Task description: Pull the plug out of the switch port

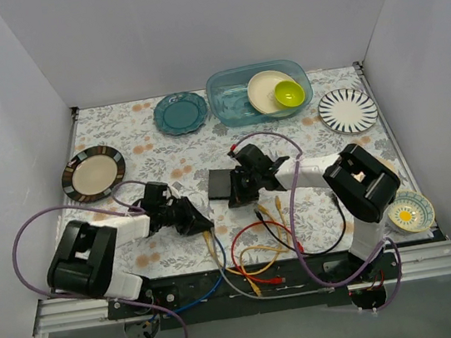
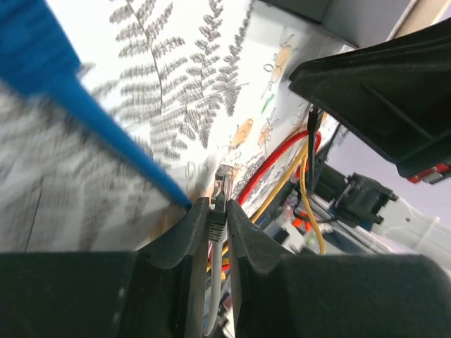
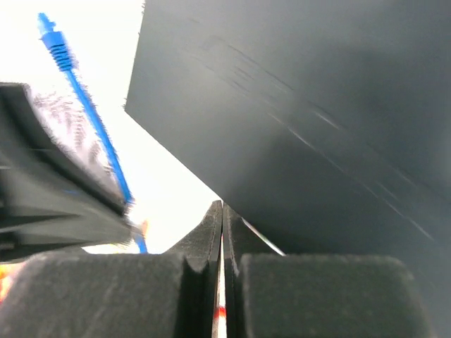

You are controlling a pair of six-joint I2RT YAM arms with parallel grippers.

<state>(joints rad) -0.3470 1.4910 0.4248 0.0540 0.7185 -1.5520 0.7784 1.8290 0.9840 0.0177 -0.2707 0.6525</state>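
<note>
The switch is a flat black box (image 1: 219, 183) at mid table; it fills the right wrist view (image 3: 317, 120). Its row of sockets cannot be made out. My left gripper (image 1: 200, 220) sits just left and in front of the box, shut on a clear plug (image 2: 221, 184) with a grey boot and grey cable (image 2: 211, 282). The plug's tip shows bare over the flowered cloth, in no socket. My right gripper (image 1: 241, 185) rests on the box's near right part; its fingers (image 3: 211, 229) are pressed together with nothing between them.
Loose red, yellow, black and blue cables (image 1: 258, 253) lie in front of the box. A blue cable (image 3: 88, 116) runs past my left gripper. Plates (image 1: 92, 172) (image 1: 181, 113) (image 1: 348, 110), a blue tub with bowls (image 1: 258, 93) and a small dish (image 1: 409, 212) ring the table.
</note>
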